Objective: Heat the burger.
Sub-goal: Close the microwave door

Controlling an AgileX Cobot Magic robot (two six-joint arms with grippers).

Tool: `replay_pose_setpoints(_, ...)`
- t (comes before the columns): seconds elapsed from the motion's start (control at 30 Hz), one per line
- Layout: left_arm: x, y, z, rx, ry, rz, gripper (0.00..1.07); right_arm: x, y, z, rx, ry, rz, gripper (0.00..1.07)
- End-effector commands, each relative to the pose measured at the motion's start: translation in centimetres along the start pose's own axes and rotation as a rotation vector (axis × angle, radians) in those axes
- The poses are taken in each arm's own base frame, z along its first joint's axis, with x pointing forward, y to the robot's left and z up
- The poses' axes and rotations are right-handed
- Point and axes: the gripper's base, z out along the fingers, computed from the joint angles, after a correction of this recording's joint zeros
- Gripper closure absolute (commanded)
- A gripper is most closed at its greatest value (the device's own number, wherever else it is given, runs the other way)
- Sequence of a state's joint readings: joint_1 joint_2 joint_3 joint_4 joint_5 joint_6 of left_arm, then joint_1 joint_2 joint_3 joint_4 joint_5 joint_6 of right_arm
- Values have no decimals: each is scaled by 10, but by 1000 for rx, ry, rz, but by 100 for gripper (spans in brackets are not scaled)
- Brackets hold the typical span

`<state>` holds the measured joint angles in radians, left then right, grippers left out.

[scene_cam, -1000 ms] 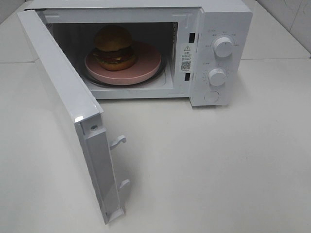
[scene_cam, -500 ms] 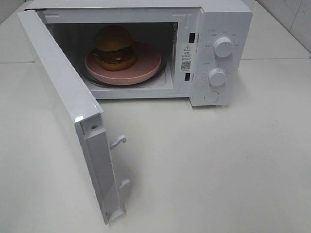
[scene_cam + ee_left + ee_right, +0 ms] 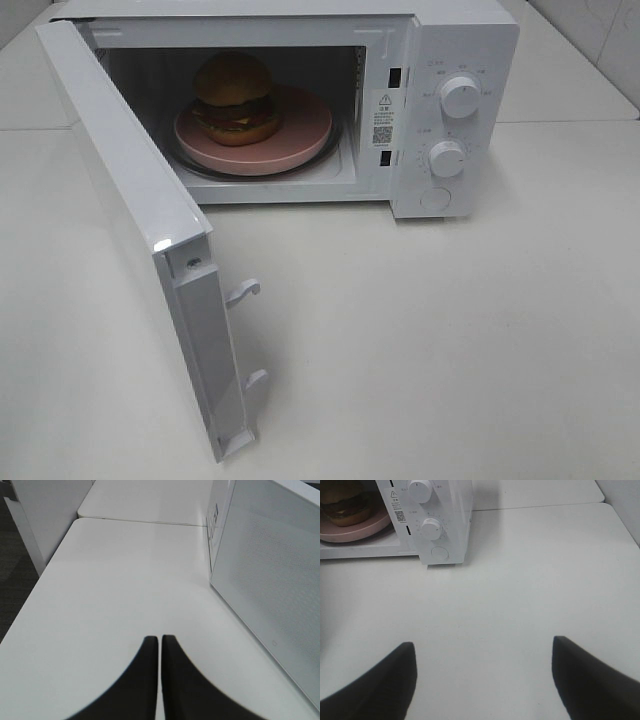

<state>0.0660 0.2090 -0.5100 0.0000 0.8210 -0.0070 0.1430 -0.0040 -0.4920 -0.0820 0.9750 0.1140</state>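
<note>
The burger (image 3: 235, 97) with its domed brown bun sits on a pink plate (image 3: 300, 135) inside the white microwave (image 3: 460, 45), whose door (image 3: 130, 200) stands wide open toward the front left. The right wrist view catches the burger (image 3: 342, 505) and the plate (image 3: 355, 530) at the cavity's edge. My left gripper (image 3: 160, 640) is shut with nothing between its dark fingers, over the bare table beside the outer face of the door (image 3: 270, 590). In front of the microwave, well back from it, my right gripper (image 3: 482, 650) is open and empty. Neither gripper appears in the exterior high view.
Two white knobs (image 3: 458, 97) (image 3: 446, 158) and a round button (image 3: 435, 198) sit on the microwave's control panel. Two latch hooks (image 3: 243, 292) stick out from the door's free edge. The white table (image 3: 450, 340) stretches in front; its left edge (image 3: 30, 600) drops to a dark floor.
Nothing has moved in the exterior high view: burger, plate and open door stand as before.
</note>
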Motion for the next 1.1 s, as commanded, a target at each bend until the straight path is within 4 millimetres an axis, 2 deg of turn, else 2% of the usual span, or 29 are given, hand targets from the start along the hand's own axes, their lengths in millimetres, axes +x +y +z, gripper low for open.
replay_pose_setpoints(0.03,-3,0,25,-6,-49,-2,107,1,-1,-4,6,-47,9,33)
replay_pose_setpoints(0.1,-2,0,30,-5,-56,-2,107,1,-1,-4,6,-47,9,33)
replay_pose_setpoints(0.17,2,0,49,-3,-111,-2,107,1,-1,-4,6,-47,9,33)
replay_pose_setpoints(0.2,2,0,49,-3,-111,-2,107,1,-1,-4,6,-47,9,33)
replay_pose_setpoints(0.23,5,0,59,-2,-166,-2,107,1,-1,-4,6,-47,9,33)
replay_pose_setpoints(0.37,8,0,74,1,-243,-8,107,1,-1,-4,6,-47,9,33)
replay_pose_setpoints(0.43,12,0,88,1,-270,-8,107,1,-1,-4,6,-47,9,33)
replay_pose_setpoints(0.47,12,0,88,1,-270,-8,107,1,-1,-4,6,-47,9,33)
replay_pose_setpoints(0.6,9,0,109,2,-287,-1,107,1,-1,-4,6,-47,9,33)
replay_pose_setpoints(0.63,9,0,109,2,-287,-1,107,1,-1,-4,6,-47,9,33)
replay_pose_setpoints(0.7,9,0,124,2,-280,-1,107,1,-1,-4,6,-47,9,33)
replay_pose_setpoints(0.73,9,0,124,2,-280,-1,107,1,-1,-4,6,-47,9,33)
replay_pose_setpoints(0.77,11,0,135,3,-256,-1,107,1,-1,-4,6,-47,9,33)
replay_pose_setpoints(0.8,11,0,135,3,-256,-1,107,1,-1,-4,6,-47,9,33)
replay_pose_setpoints(0.87,15,-1,149,12,-229,23,107,1,-1,-4,6,-47,9,33)
replay_pose_setpoints(1.1,24,-9,171,95,-191,53,107,1,-1,-4,6,-47,9,33)
